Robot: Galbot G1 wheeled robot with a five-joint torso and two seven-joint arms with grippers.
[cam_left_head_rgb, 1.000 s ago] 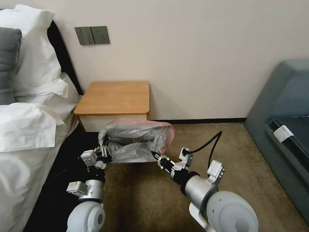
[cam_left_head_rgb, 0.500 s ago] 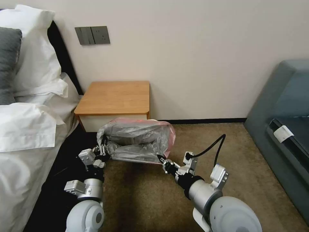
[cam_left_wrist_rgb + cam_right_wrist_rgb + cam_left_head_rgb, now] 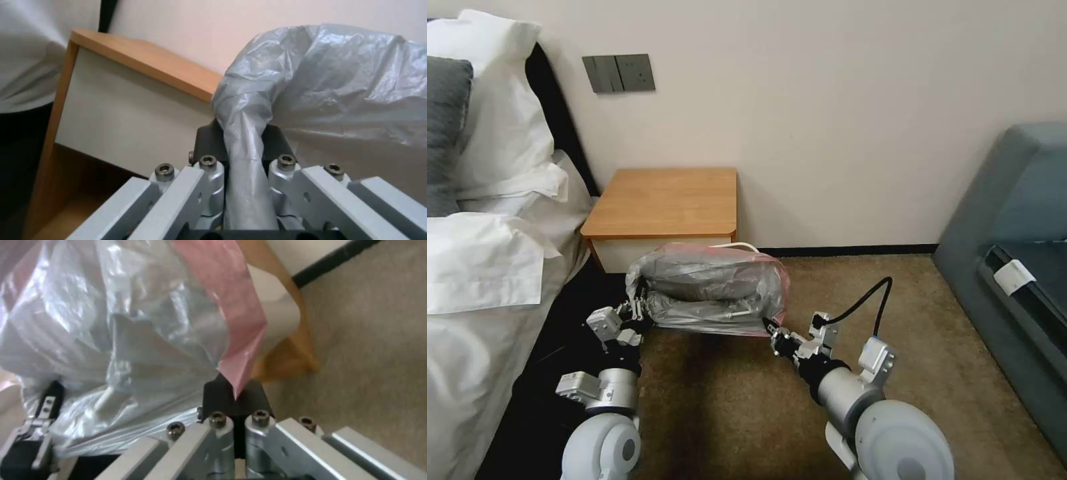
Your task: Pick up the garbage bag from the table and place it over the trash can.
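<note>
Brown carpet runs between a white-sheeted bed [image 3: 474, 320] on the robot's left and a grey-blue sofa [image 3: 1014, 267] on its right, w/ the table [image 3: 667, 200] against the back wall.

The garbage bag [image 3: 707, 293] hangs low in front of the table's drawer, off the tabletop, stretched between both arms. Left gripper [image 3: 639, 308] is clamped on a bunched grey twist of film at the bag's left end; the wrist view shows that twist running down between its pads [image 3: 209, 140]. Right gripper [image 3: 768, 327] is pinched shut on the pink rim at the bag's right corner, pink film coming to a point between its dark pads [image 3: 216, 396].

Holding opposite ends keeps the mouth pulled wide, probably so it can span the trash can's rim. A thin cream-white curve [image 3: 740, 247] shows just behind the bag's top, likely the trash can's far rim; the rest is hidden by the film.

Judgement: bag is at/over the bin, mouth being worked down around it; not yet clearly seated.
</note>
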